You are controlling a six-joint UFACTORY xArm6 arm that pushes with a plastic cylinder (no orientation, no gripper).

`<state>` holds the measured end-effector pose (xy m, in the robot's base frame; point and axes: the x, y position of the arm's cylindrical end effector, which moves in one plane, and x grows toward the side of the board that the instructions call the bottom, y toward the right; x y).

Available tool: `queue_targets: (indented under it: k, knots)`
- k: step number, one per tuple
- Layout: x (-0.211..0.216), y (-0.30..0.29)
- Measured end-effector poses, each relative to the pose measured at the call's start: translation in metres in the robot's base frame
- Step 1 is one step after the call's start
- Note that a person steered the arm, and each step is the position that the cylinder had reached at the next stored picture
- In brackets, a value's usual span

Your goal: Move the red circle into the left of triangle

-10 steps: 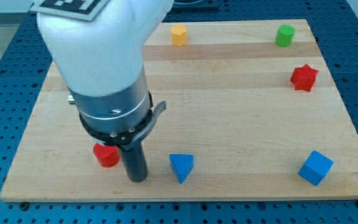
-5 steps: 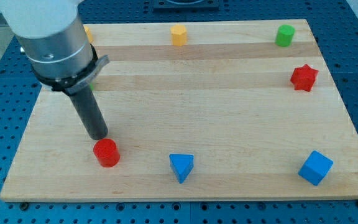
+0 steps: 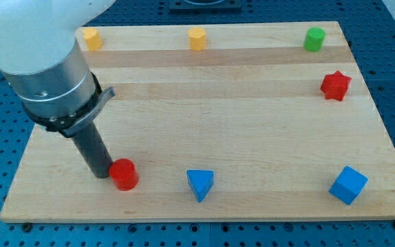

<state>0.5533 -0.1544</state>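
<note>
The red circle [image 3: 123,173] is a short red cylinder near the board's bottom edge, left of centre. The blue triangle [image 3: 199,184] lies to its right, about a hundred pixels away. My tip [image 3: 102,172] is down on the board and touches the red circle's left side. The arm's white and grey body fills the view's upper left.
A blue cube [image 3: 348,184] sits at the bottom right and a red star [image 3: 335,85] at the right edge. A green cylinder [image 3: 314,38], a yellow hexagon [image 3: 197,38] and a yellow cylinder [image 3: 91,38] line the top edge of the wooden board [image 3: 252,123].
My tip went from the red circle's right, up and round to its upper left, then down to its left side. The red circle has shifted slightly to the right.
</note>
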Motion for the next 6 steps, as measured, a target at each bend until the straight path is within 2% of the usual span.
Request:
queue_targets:
  k: [2,4,6]
  knots:
    - [0.000,0.082]
    - [0.000,0.083]
    - [-0.023,0.047]
